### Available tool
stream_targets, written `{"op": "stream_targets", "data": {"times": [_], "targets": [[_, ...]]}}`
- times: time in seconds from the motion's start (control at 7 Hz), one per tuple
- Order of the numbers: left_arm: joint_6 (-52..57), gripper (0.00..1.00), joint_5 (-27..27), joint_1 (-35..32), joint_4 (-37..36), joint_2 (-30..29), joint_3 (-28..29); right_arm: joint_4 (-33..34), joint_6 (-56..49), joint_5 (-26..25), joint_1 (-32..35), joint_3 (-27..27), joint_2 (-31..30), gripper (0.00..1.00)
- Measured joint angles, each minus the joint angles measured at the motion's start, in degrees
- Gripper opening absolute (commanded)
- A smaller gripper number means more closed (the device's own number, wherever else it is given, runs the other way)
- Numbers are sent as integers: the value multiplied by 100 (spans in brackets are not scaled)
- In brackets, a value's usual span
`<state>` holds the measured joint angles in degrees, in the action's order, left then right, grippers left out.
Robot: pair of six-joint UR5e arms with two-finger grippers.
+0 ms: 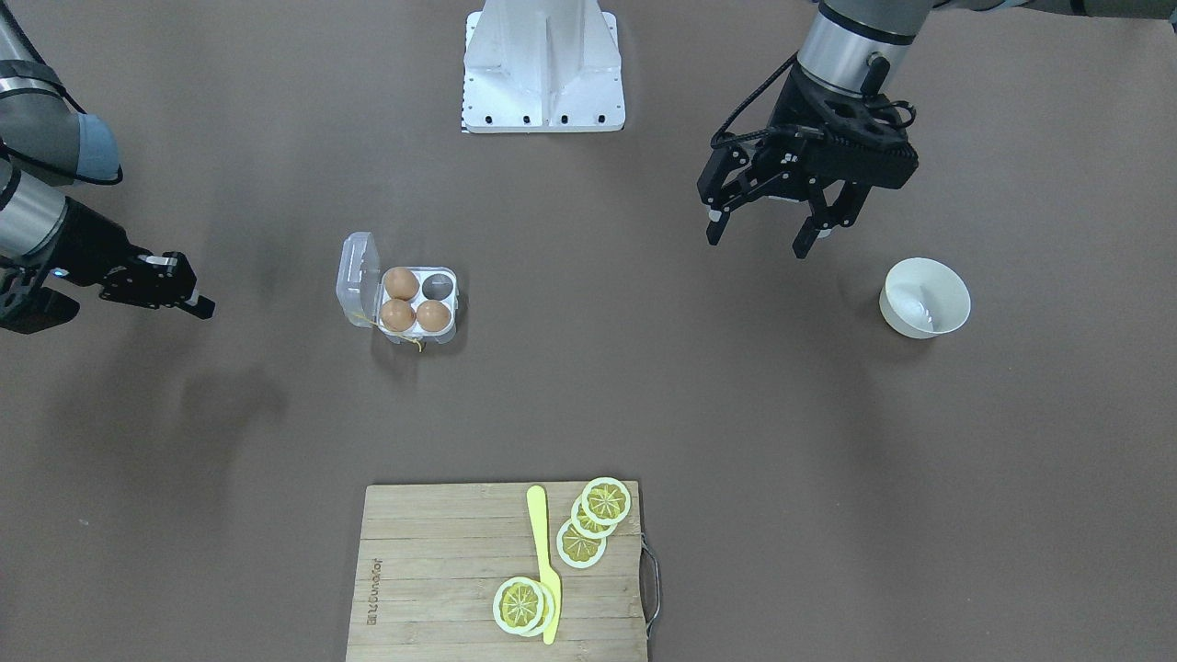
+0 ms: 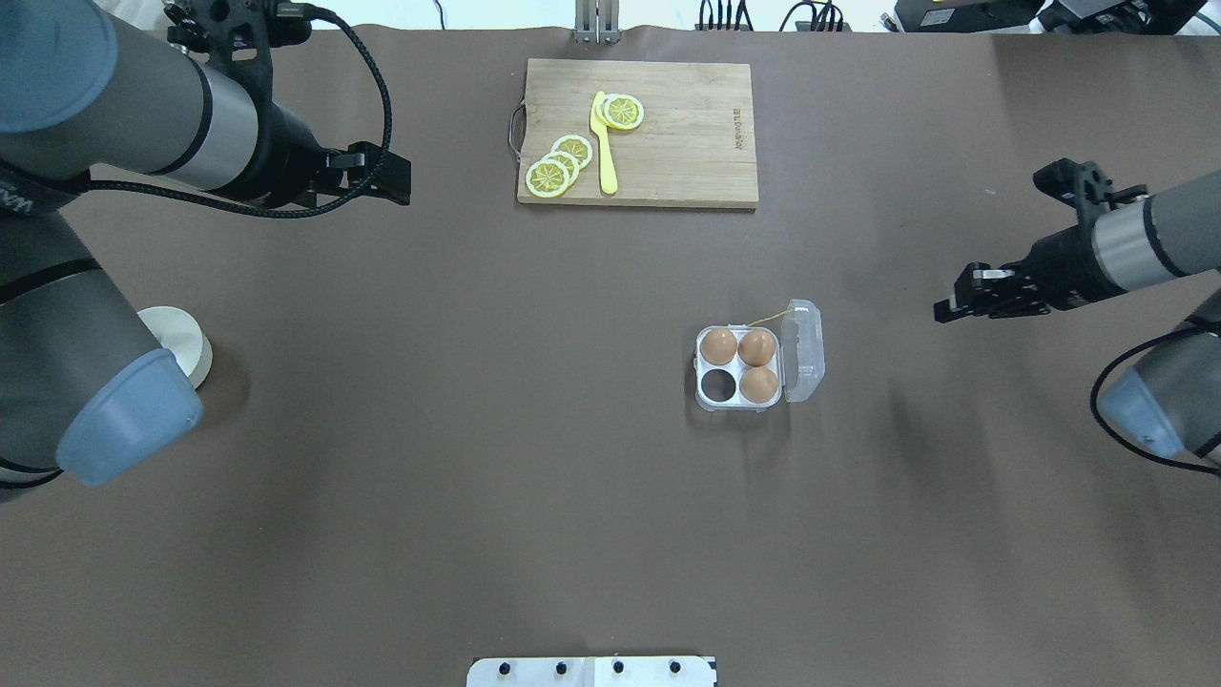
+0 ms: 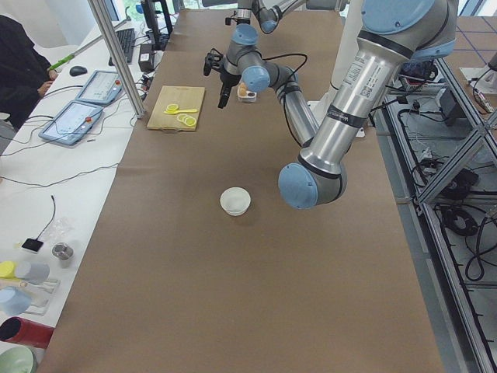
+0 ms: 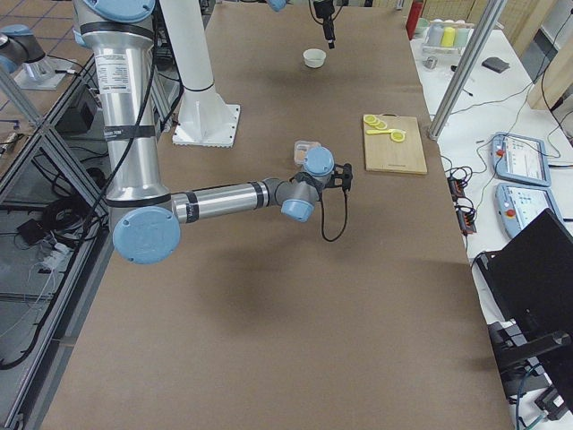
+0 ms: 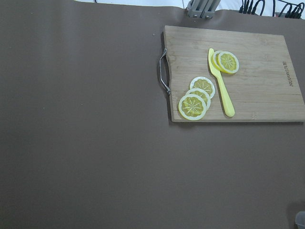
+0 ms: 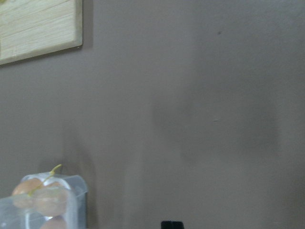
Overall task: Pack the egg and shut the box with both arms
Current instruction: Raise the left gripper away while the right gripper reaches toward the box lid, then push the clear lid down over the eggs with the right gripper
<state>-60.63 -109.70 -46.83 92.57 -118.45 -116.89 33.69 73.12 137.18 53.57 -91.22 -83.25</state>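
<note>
Two grey-silver arms are reaching out over a brown table (image 2: 477,496). The left arm (image 2: 143,124) is extending toward the far left part of the table. Its left gripper (image 1: 757,244) is hanging above the surface with its fingers spread wide and nothing between them. The right arm (image 2: 1135,239) is coming in from the table's right side. Its right gripper (image 1: 198,305) is pointing toward the box, well apart from it, with its fingers drawn together and nothing in their grasp.

A wooden cutting board (image 2: 687,143) is lying at the far edge of the table.

The box (image 2: 739,405) is sitting right of the table's centre. Its clear lid (image 2: 806,358) is standing open on the side facing the right gripper, and a yellow thread (image 2: 768,317) is trailing from a far corner.

A white bowl (image 1: 897,317) is standing near the left gripper, partly hidden by the left arm in the overhead view.

Three eggs (image 2: 756,347) are resting in three of the box's four cells. The near cell on the robot's left side is showing dark.

Five lemon slices (image 2: 548,176) are lying on the cutting board in two overlapping groups, and a yellow knife (image 2: 605,153) is lying between them.
</note>
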Motion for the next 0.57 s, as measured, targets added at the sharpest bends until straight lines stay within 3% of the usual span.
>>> {"op": "stream_targets", "data": {"times": [0.57], "targets": [[3,98,-42,-147,6,15,12,-107,1421,-74,-928,80,925,0]]}}
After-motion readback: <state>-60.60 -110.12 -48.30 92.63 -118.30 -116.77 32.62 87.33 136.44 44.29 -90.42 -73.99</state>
